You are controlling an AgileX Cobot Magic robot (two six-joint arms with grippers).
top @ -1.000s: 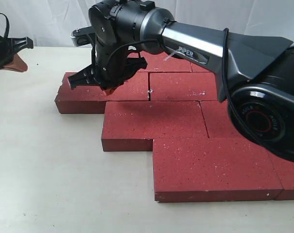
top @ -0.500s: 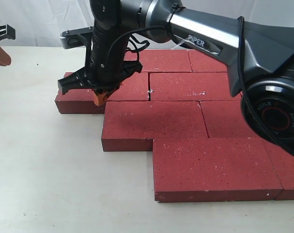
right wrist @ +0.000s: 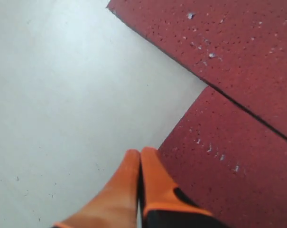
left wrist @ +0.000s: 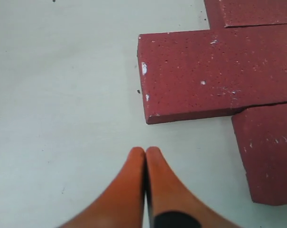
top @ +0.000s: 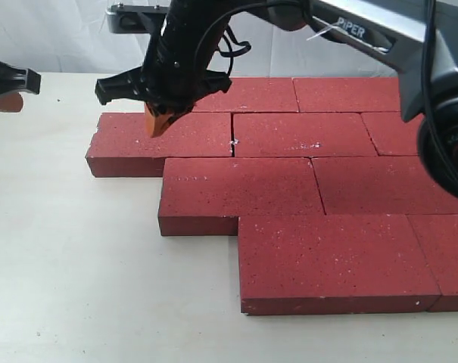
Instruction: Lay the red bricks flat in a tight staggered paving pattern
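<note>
Both arms' jaws pinched together, empty; right gripper [top: 159, 121] hangs over leftmost of red bricks [top: 312, 189], left gripper [top: 3, 102] over tabletop [top: 70, 257] beside them.

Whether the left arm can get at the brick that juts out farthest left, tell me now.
Probably yes. The left pincer, shut and empty, hangs over bare table beside that brick, nothing between them; the right pincer hovering by the same brick could crowd it.
</note>
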